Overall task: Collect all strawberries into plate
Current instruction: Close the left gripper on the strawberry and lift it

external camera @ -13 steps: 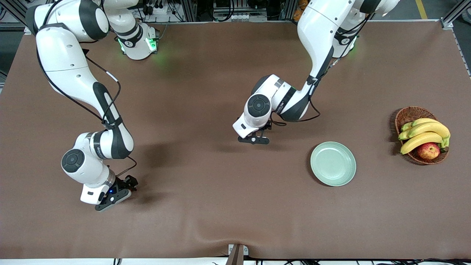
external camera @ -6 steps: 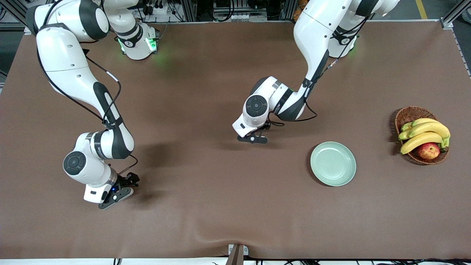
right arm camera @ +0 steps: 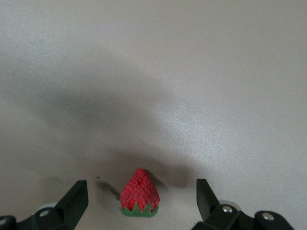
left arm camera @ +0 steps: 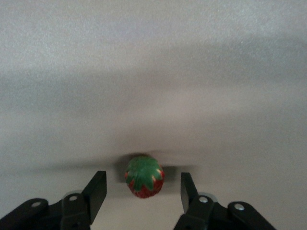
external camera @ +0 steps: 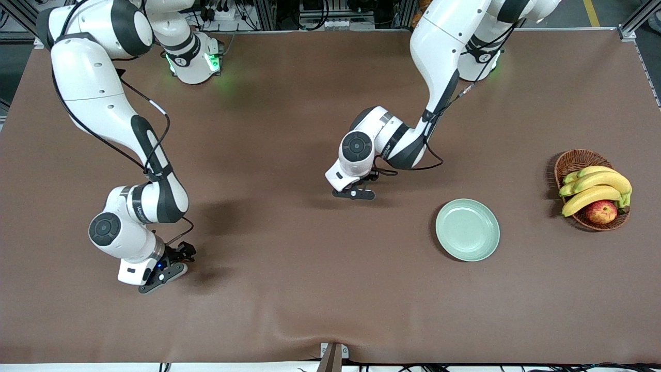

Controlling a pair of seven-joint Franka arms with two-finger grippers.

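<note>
Strawberry one (left arm camera: 144, 176) lies on the brown tablecloth (external camera: 289, 289) between the spread fingers of my left gripper (left arm camera: 143, 191), untouched, near mid-table. A second strawberry (right arm camera: 139, 193) lies between the wide-open fingers of my right gripper (right arm camera: 142, 199), at the right arm's end of the table, also ungripped. From the front I see neither berry under the arms. The mint-green plate (external camera: 467, 230) lies empty toward the left arm's end; near it is the wicker basket (external camera: 573, 161) with bananas (external camera: 594, 188) and an apple (external camera: 601, 211).
</note>
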